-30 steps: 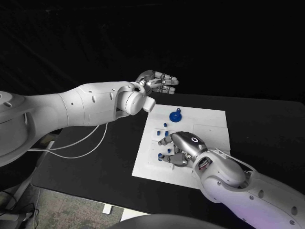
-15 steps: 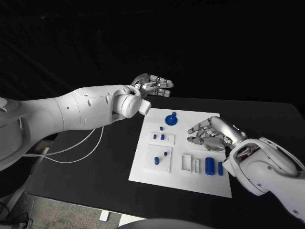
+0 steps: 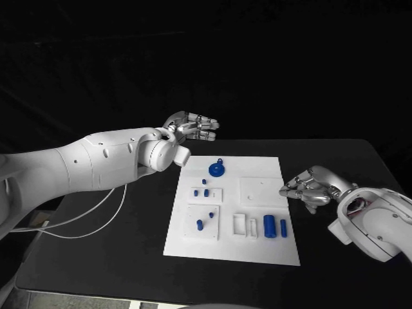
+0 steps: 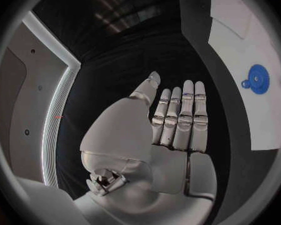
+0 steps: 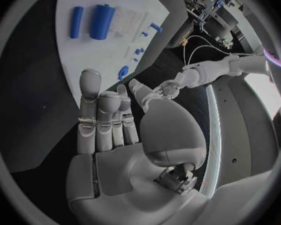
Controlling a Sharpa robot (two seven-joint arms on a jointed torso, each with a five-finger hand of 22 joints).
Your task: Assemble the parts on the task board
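Observation:
The white task board [image 3: 226, 248] lies in the middle of the black table. At its far end sits a round blue part [image 3: 216, 170]; small blue pegs [image 3: 199, 192] stand along its left side, and two blue cylinders [image 3: 269, 225] lie near its right front. My left hand [image 3: 191, 125] hovers beyond the board's far left corner, fingers straight, holding nothing. My right hand [image 3: 310, 187] floats at the board's right edge, its palm empty. The right wrist view shows the right hand [image 5: 109, 130], the cylinders [image 5: 102, 21] and the board [image 5: 109, 40]. The left wrist view shows the left hand [image 4: 175, 130] and the round part [image 4: 258, 78].
White slot blocks [image 3: 239, 223] stand on the board left of the cylinders. A white cable [image 3: 94, 209] trails over the table's left part under my left arm. Bare black table lies on both sides of the board.
My right hand has lifted off the board's left front area and drawn back to the board's right edge, uncovering the cylinders and slots. The camera has shifted; my left hand has hardly moved.

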